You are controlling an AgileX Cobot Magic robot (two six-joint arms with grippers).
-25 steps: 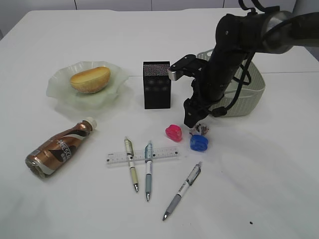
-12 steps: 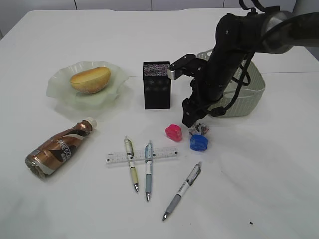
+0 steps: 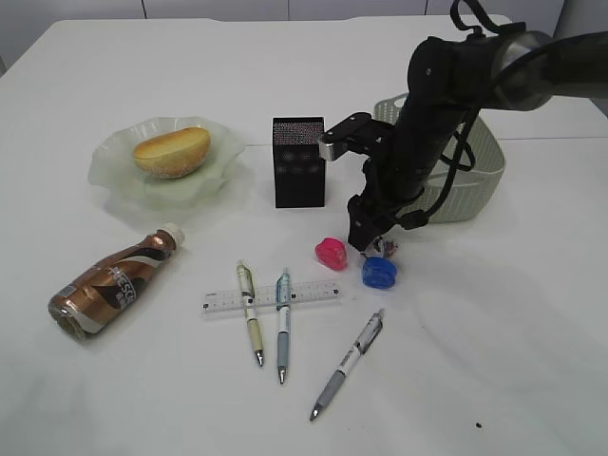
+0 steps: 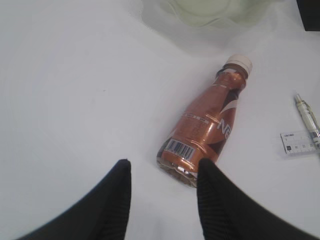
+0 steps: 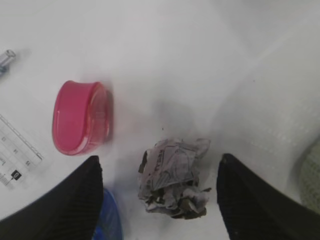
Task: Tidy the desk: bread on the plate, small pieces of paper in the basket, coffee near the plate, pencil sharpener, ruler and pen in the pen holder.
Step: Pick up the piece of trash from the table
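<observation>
My right gripper is open and hangs over a crumpled piece of paper, one finger on each side, not touching it. A pink pencil sharpener lies to its left and a blue one by the left finger. In the exterior view the paper lies in front of the basket. The bread rests on the green plate. The coffee bottle lies on its side. My left gripper is open well above the table, away from the bottle, holding nothing.
The black pen holder stands between plate and basket. The ruler lies flat with two pens across it, and a third pen lies to their right. The right arm reaches in from the upper right.
The right arm has come down a little over the paper. Its jaws stay the same width, and nothing on the table has moved.
</observation>
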